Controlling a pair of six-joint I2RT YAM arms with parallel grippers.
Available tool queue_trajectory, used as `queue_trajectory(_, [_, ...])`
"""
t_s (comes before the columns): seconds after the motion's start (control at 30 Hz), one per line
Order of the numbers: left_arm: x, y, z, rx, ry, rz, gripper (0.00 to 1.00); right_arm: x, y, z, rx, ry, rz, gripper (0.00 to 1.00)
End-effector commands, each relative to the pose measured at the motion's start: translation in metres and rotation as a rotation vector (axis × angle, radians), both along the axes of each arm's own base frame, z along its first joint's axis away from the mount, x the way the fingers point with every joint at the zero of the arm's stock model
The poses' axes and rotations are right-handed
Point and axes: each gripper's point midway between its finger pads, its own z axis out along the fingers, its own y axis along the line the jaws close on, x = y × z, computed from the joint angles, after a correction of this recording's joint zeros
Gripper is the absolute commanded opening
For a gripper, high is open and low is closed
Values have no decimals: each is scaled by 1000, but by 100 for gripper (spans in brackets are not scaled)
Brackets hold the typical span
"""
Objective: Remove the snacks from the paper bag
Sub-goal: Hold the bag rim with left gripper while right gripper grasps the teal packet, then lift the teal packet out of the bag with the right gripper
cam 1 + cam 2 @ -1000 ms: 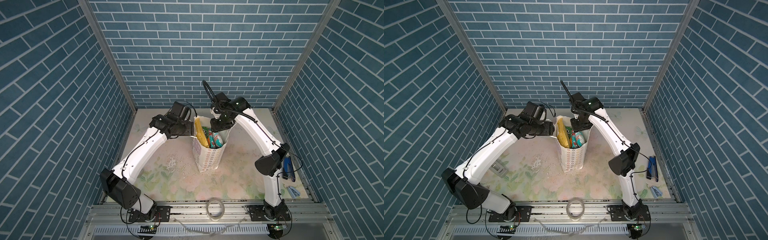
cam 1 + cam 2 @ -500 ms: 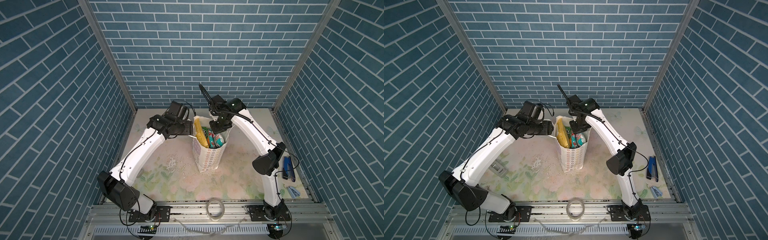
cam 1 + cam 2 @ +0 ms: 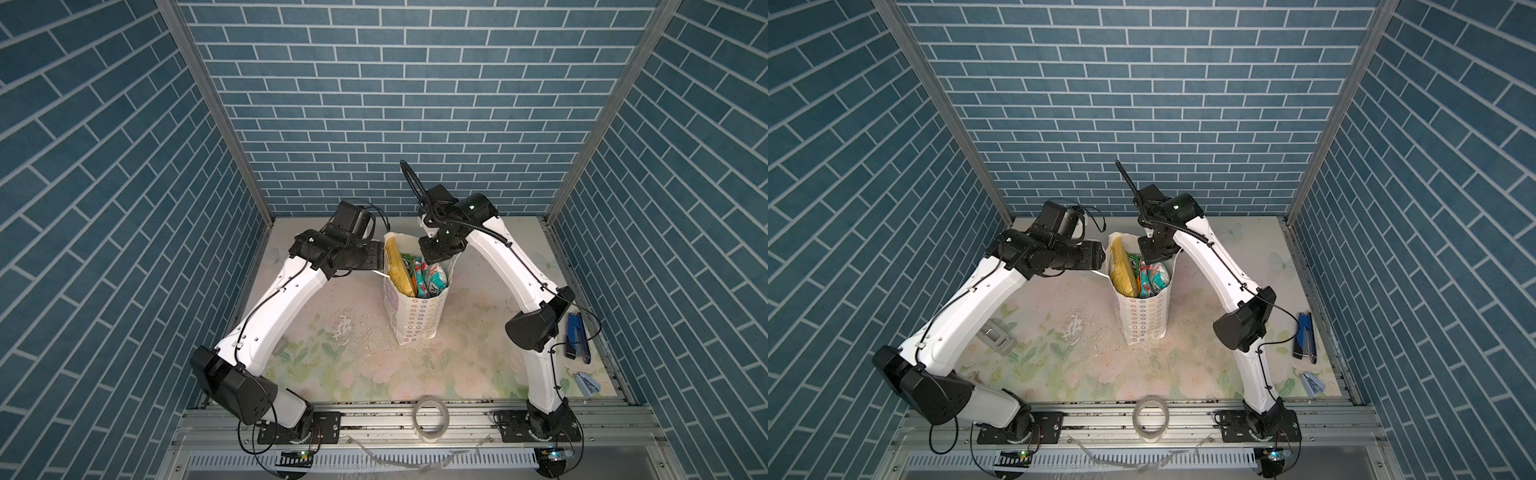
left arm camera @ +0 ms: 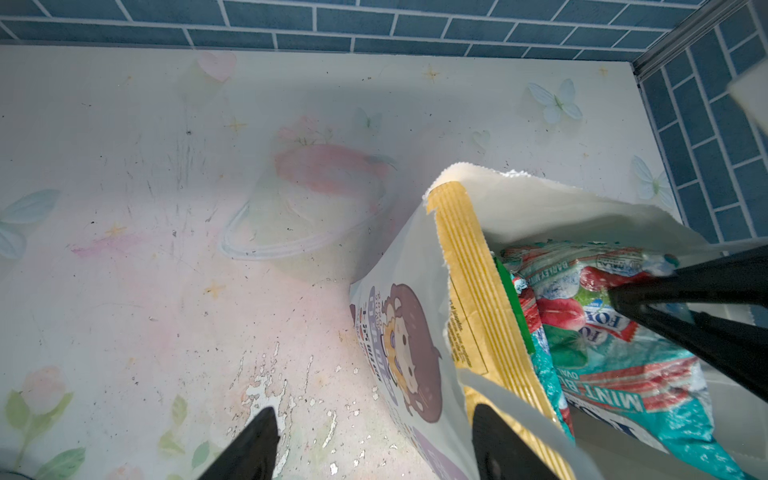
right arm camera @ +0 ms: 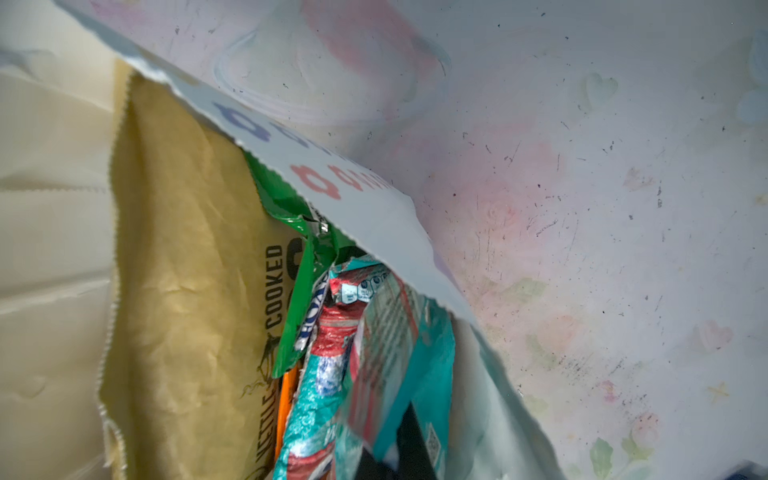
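The paper bag [image 3: 415, 316] stood upright in the middle of the desk [image 3: 332, 365], with the snacks inside it. A yellow chips bag [image 3: 397, 268] leaned against its left wall, and green, orange and teal packets were packed beside it. The left gripper [image 4: 372, 411] was wide open and holding nothing. The bag's left wall ran between its fingers. The right gripper [image 4: 623, 301] reached down into the bag's mouth. It was fully closed and seemed to pinch the top of a teal packet [image 5: 386, 340].
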Motion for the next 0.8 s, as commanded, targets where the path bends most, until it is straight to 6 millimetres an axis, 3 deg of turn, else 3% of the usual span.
queue_trajectory(0.0, [-3,3,21,-22,-44,-10,75,-4,7,59,150,-137,44,0])
queue_trajectory(0.23, [-3,2,27,-26,-53,-16,76,-7,15,97,266,-202,77,0])
queue_trajectory(0.47, [-3,3,31,-28,-65,-18,76,-11,7,139,373,-277,82,0])
queue_trajectory(0.77, [-7,9,33,-21,-67,-13,77,-9,-32,212,574,-411,21,0])
